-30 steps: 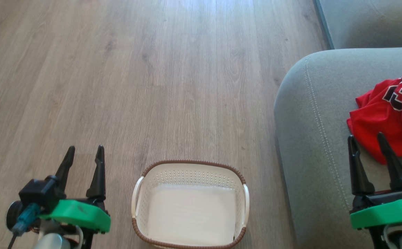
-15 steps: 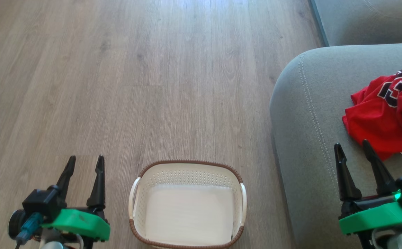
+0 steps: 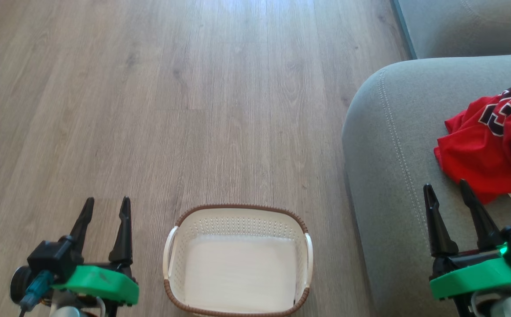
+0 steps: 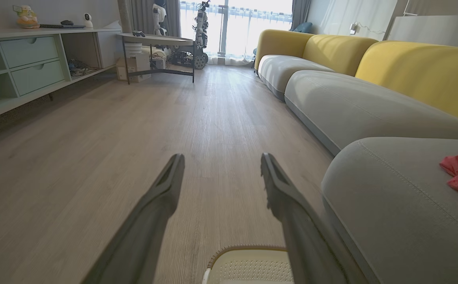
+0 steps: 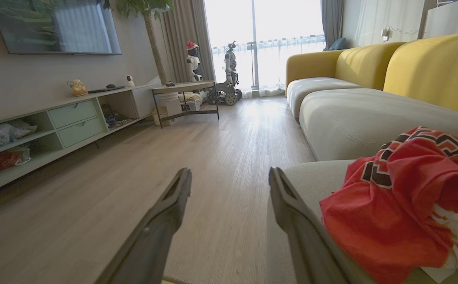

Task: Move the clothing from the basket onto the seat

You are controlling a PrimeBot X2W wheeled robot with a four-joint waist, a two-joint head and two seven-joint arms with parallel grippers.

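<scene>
In the head view, the left gripper stands at the lower left over the wooden floor. Its two fingers are spread apart, holding nothing and touching nothing. The right gripper is at the lower right above the seat, also spread and holding nothing. Its outer fingertip ends just beside the lower edge of the clothing; I cannot tell if they touch. The clothing lies crumpled on the seat, and the right border of the view cuts it off. The basket stands on the floor between the two grippers, a little way from the seat's straight left side, and its white bottom shows bare. The lower border cuts off its near rim.

In the left wrist view, the fingers are wide apart over the floor. A small part of the basket's far rim shows at the bottom. A piece of red cloth lies on the seat at the right border.

In the right wrist view, the released fingers frame the floor. The clothing is heaped on the seat close to the right finger and hides part of the cushion. A low shelf unit stands along the left wall.
</scene>
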